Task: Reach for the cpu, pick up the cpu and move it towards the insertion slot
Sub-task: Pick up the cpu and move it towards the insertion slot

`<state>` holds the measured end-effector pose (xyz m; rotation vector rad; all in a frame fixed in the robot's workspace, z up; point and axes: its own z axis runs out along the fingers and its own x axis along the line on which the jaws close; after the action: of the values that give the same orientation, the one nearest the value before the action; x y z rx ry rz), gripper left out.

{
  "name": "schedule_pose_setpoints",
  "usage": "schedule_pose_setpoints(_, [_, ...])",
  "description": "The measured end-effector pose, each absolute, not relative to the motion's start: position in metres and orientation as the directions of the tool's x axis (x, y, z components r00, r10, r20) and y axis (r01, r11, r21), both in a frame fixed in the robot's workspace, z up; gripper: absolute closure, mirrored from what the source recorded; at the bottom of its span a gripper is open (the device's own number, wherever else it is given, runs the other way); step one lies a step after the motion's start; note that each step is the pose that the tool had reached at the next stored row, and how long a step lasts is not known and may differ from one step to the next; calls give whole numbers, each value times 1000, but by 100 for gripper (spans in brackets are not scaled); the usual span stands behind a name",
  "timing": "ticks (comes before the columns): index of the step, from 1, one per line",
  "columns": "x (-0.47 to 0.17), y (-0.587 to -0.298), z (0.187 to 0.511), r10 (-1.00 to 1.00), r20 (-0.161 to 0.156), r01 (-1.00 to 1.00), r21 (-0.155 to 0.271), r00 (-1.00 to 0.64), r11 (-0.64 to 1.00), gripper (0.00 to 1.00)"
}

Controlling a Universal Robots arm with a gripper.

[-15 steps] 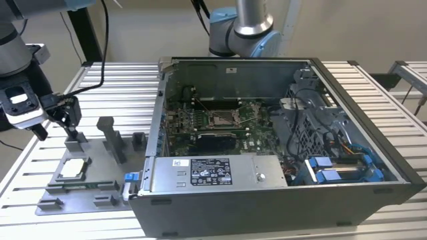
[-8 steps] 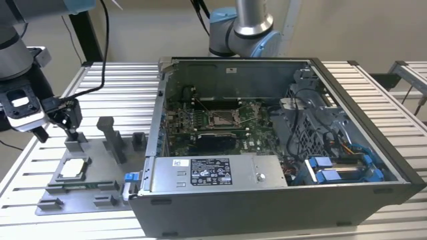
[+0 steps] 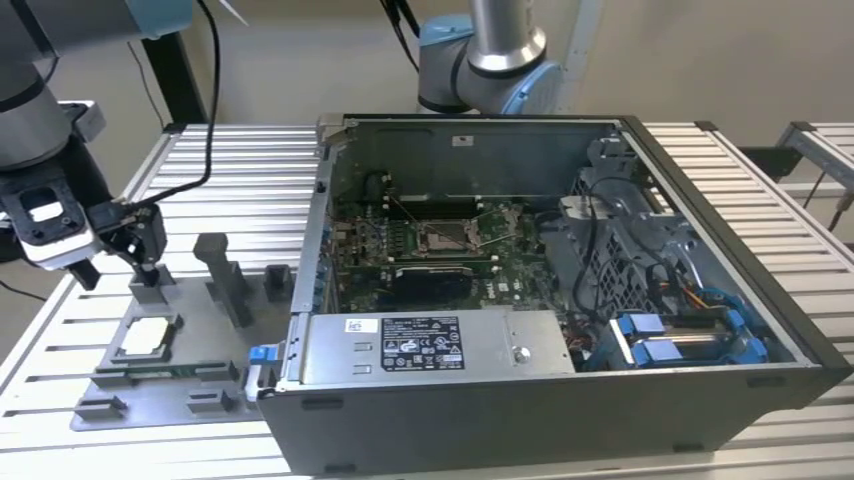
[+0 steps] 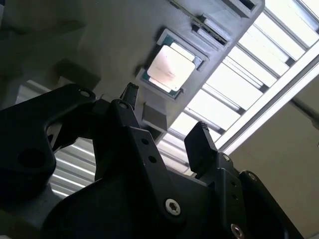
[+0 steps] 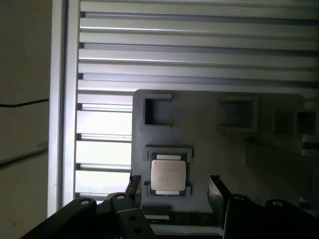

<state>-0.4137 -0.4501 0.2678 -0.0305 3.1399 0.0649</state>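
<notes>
Gripper: black two-finger gripper (image 3: 118, 270) on grey robot arm (image 3: 27, 90), at the exterior view's left, above far end of fixture plate. Fingers (image 5: 215, 190) spread apart, nothing betw. them.
Part: small thin square cpu (image 3: 147, 335), silvery-white top, greenish edge. Lies flat in a square pocket of the fixture plate, nearer than the gripper, not touched.
Wrist views: in both wrist views the cpu (image 4: 171, 67) (image 5: 168, 173) sits beyond the fingertips, approx. centred betw. them.
Fixture: flat grey plastic fixture plate (image 3: 200, 335) w/ upright blocks, on table just left of case.
Slot: square silver metal-framed insertion slot (image 3: 445, 237) in green circuit board (image 3: 514, 285), inside open dark-grey computer case (image 3: 534, 420). Well apart from cpu, to its right.
Table: slatted aluminium table (image 3: 240, 160) under fixture & case.
</notes>
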Motion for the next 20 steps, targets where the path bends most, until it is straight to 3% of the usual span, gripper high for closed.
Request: schedule_pose_setpoints(20, [-414, -450, 257, -19, 8, -19, 39, -1000, 999, 0])
